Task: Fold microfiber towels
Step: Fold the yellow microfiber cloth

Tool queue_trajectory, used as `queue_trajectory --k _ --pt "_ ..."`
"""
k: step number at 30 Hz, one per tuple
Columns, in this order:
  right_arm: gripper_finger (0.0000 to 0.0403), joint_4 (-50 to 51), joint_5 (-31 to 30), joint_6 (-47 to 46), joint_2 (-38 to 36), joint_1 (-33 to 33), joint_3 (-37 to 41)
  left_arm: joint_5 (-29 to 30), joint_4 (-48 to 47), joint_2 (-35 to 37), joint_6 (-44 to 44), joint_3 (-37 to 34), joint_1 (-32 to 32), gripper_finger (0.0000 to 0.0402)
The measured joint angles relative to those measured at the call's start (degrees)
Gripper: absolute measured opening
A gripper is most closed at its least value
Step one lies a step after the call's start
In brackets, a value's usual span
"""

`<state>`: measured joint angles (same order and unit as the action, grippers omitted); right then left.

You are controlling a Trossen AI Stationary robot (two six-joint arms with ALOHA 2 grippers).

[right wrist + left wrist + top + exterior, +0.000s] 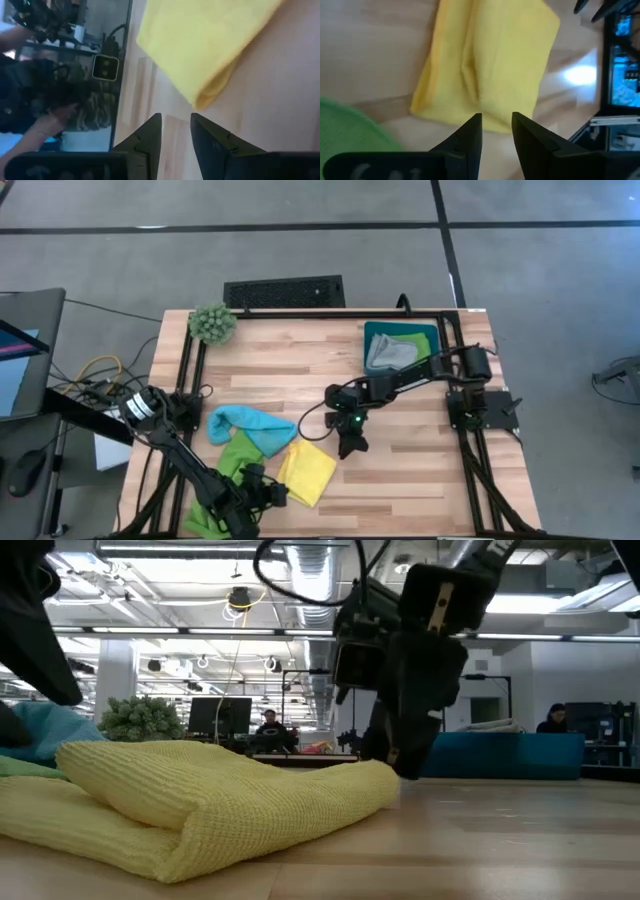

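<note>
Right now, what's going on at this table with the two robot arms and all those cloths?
Two robot arms are working on microfiber towels on a wooden table. A yellow towel lies folded near the front edge, and neither arm holds it. The left gripper sits beside its left edge and the right gripper hovers just to its right; both have a small gap between the fingers. A light blue towel and a lime green towel lie crumpled to the left, and a grey towel lies in a teal bin at the back.

A: The folded ribbed microfiber towel (307, 472) near the pale striped wooden table's (400, 480) front edge?
B: Bright yellow. Beside it, a light blue towel (250, 425) and a lime green towel (232, 455).
A: Back right corner?
B: Grey towel (390, 352) in a teal tray (375, 330).
</note>
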<state>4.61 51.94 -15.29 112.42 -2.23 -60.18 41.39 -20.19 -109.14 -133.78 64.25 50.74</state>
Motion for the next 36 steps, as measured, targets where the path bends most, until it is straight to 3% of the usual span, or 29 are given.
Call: queue_trajectory --k 12,27,36 --pt "0.0127 -7.24 4.32 -8.46 4.68 0.71 -0.17 -3.40 3.73 0.00 -0.24 0.00 1.36 0.0098" --pt "0.0127 -8.31 -16.05 -17.33 3.61 -3.69 -0.17 -4.11 3.20 0.00 0.05 0.00 1.31 0.0098" --pt "0.0127 -7.48 -18.27 -17.78 3.86 -7.67 -1.66 -4.07 3.18 0.00 0.09 0.00 1.31 0.0098"
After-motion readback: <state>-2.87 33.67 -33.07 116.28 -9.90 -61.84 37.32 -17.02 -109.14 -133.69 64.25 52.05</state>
